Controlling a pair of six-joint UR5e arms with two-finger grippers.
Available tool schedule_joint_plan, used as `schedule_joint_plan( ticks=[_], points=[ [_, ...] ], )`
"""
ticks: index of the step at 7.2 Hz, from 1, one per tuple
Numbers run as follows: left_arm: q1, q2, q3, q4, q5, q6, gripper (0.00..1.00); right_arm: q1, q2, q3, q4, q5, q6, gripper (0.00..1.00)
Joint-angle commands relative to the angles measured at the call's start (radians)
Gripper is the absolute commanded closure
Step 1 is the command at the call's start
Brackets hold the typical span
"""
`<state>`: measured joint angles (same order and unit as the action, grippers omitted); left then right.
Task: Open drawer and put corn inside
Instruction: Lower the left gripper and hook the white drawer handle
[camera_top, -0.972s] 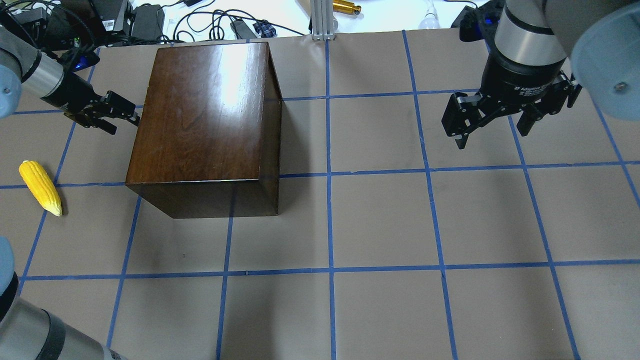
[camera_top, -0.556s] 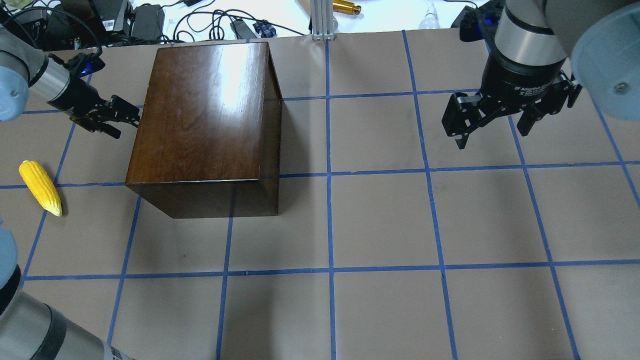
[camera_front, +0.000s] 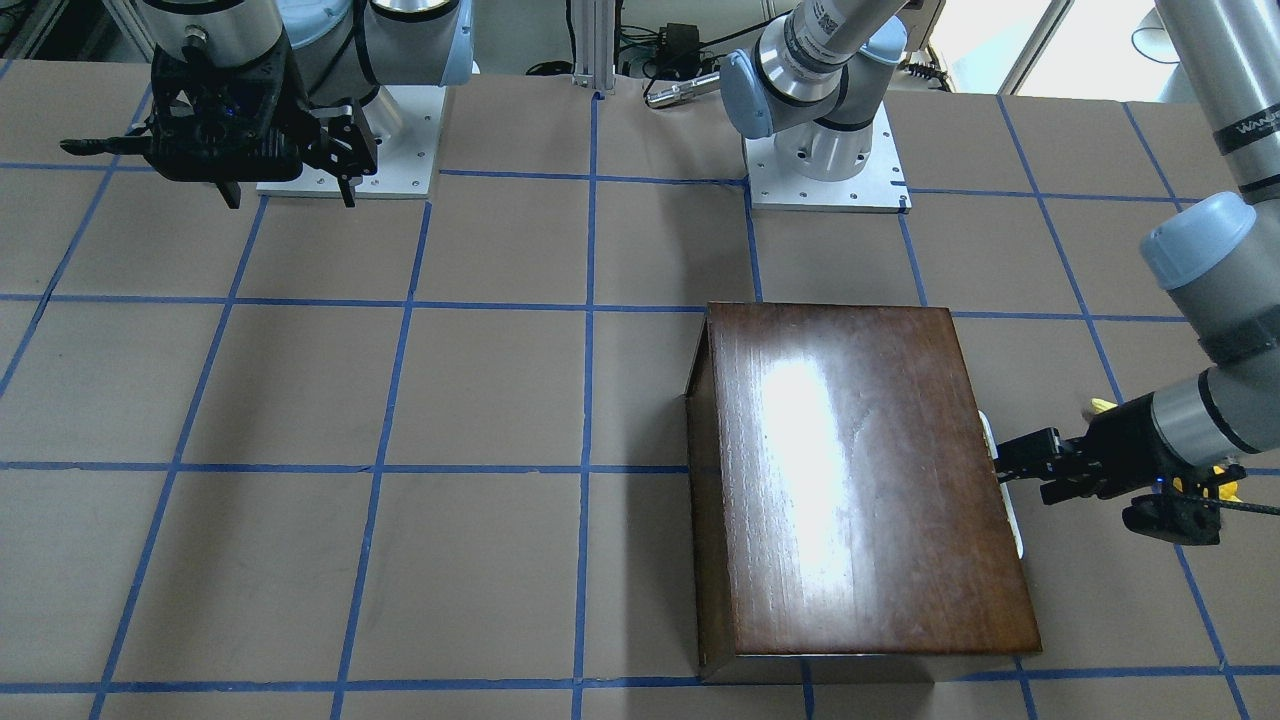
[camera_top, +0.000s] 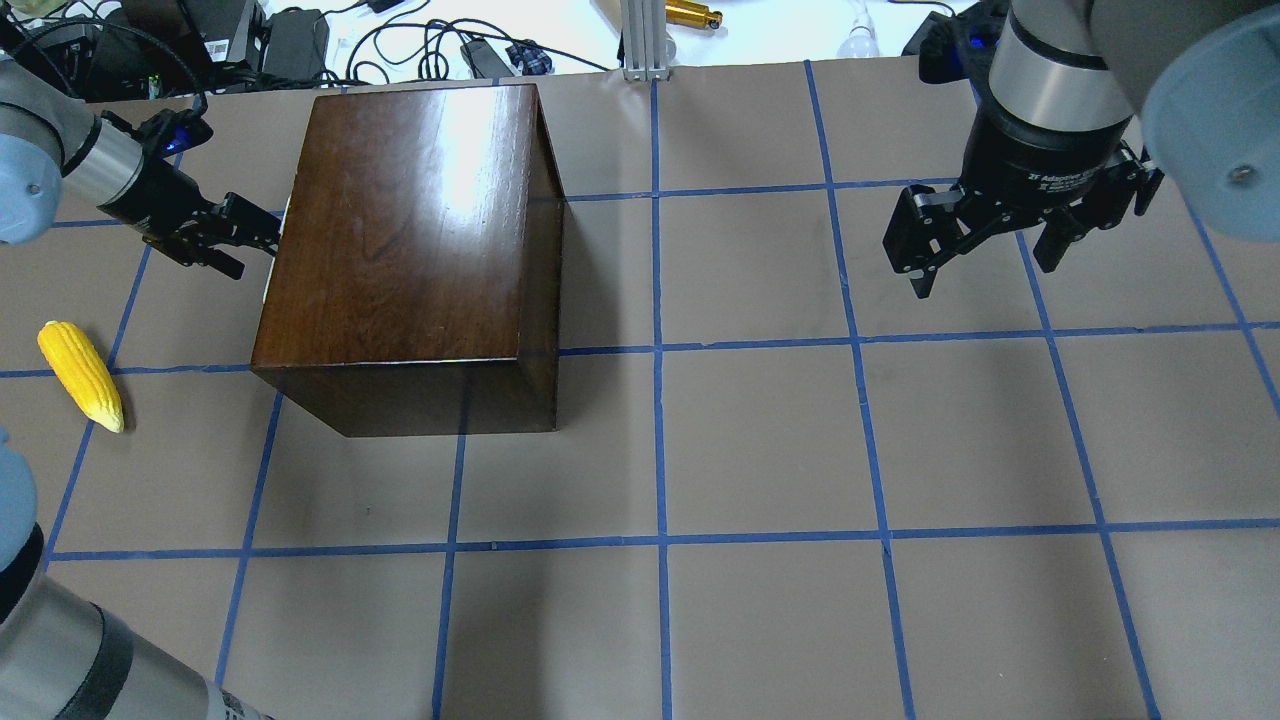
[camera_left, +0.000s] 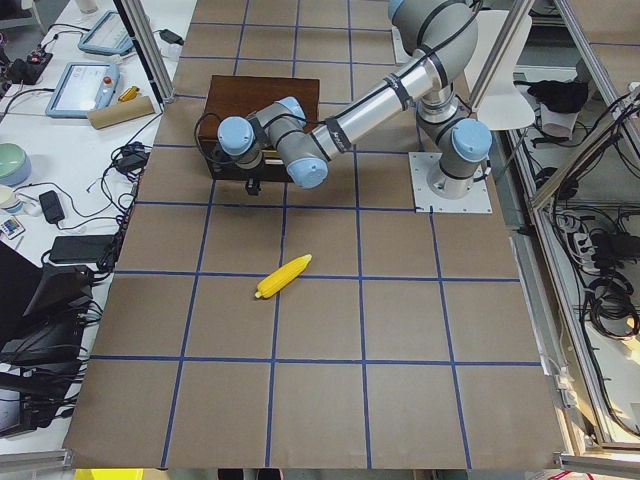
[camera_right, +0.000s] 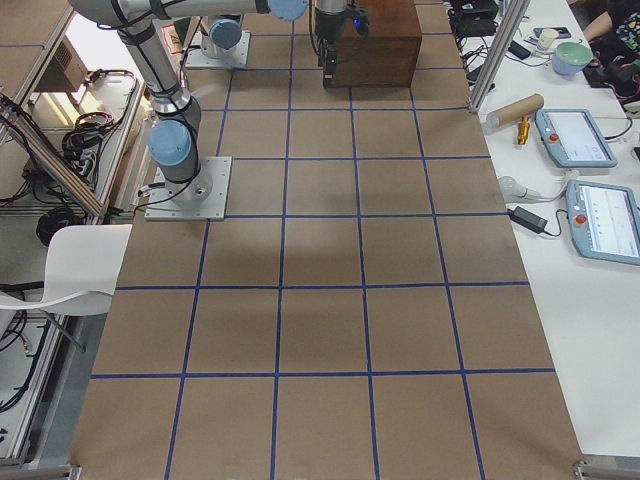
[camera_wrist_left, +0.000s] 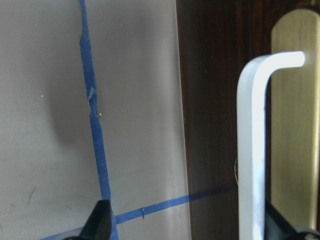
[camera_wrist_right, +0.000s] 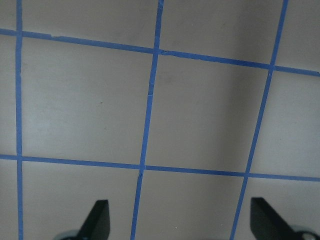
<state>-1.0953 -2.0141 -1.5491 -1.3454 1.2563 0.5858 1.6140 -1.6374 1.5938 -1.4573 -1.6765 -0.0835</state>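
The dark-brown wooden box (camera_top: 400, 220) stands at the table's far left; it also shows in the front view (camera_front: 860, 480). Its drawer front (camera_wrist_left: 210, 125) faces left, with a pale metal handle (camera_wrist_left: 250, 150) on a brass plate. My left gripper (camera_top: 258, 245) is open against that front, and the handle lies between its fingers (camera_wrist_left: 100, 222), close to the right one. A thin pale strip (camera_front: 1003, 490) shows along that edge of the box. The yellow corn (camera_top: 80, 375) lies on the table left of the box. My right gripper (camera_top: 985, 275) is open and empty, above the far right.
Blue tape lines grid the brown table (camera_top: 760, 440). Cables, power bricks and an aluminium post (camera_top: 640, 40) lie beyond the far edge. The arm bases (camera_front: 825, 170) stand at the robot's side. Tablets and a cardboard tube (camera_right: 515, 108) sit on a side bench.
My left gripper has lowered slightly along the drawer front. A thin pale strip now shows at the box's left edge. The right arm and the corn have not moved.
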Motion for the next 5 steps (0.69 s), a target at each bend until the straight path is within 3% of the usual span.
schedule_joint_plan(
  ticks=[1, 5],
  points=[
    [0.006, 0.0, 0.004, 0.0, 0.0, 0.0, 0.0, 0.0, 0.001, 0.0, 0.0, 0.0, -0.001, 0.0],
    [0.032, 0.001, 0.006, 0.002, 0.006, 0.002, 0.0, 0.0, 0.001, 0.0, 0.0, 0.0, 0.001, 0.0]
  ],
)
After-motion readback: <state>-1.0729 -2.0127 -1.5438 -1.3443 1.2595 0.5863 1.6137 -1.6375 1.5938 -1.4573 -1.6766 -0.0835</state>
